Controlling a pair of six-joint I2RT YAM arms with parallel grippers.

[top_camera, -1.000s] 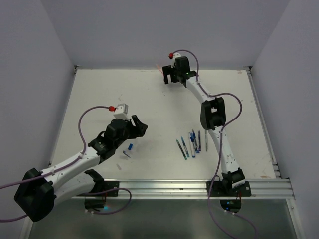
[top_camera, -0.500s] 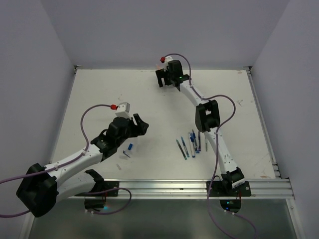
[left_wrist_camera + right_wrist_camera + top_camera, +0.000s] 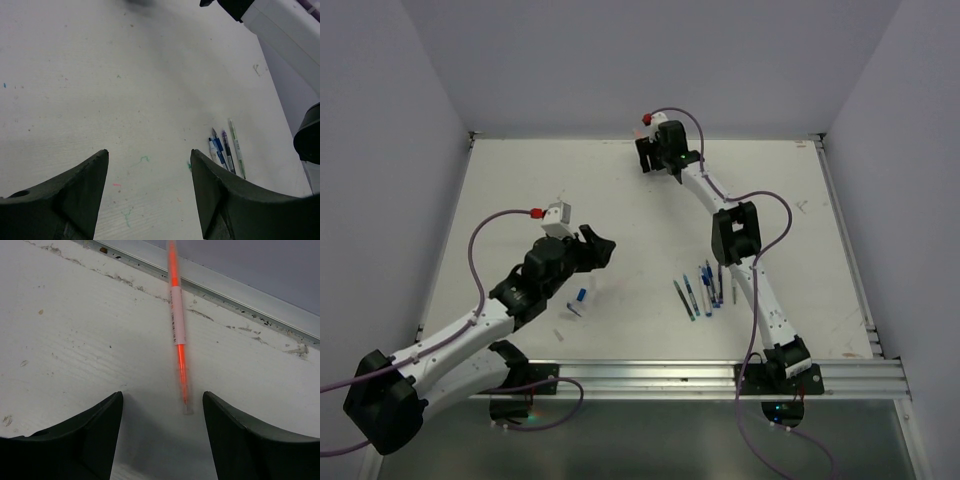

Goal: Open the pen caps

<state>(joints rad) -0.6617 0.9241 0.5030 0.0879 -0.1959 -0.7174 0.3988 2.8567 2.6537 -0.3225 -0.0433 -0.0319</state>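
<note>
Pens (image 3: 705, 290) lie in a small bunch on the white worktop (image 3: 520, 190) in the top view. A little blue cap (image 3: 580, 295) sits beside another small dark-blue piece, left of the bunch. The left fingers (image 3: 596, 246) hang over the worktop, left of the bunch and a bit farther back than the cap. They are open and hold nothing. The right arm (image 3: 740, 235) reaches far past the bunch, to the back edge, and the right fingers (image 3: 650, 158) point down there.

In the left wrist view, the left fingers (image 3: 75, 190) stand apart with only bare worktop between them. The bunch of pens (image 3: 225, 150) lies off to the right.

In the right wrist view, an orange-red pen (image 3: 177, 325) leans against the back wall, far behind the bunch, and its far end reaches past the metal rail (image 3: 240, 290). Its near end sits just ahead of the gap between the right fingers (image 3: 85, 435), closer to the right one. These fingers are open and hold nothing. The pen looks blurry, so I cannot tell which end has the cap.

I think the job now is to pick up this pen. To do it well, the fingers should move a bit to the right so the pen is in the middle, go down close to the worktop, and squeeze the thin body, not the cap. The pen may roll, so go slow.
</note>
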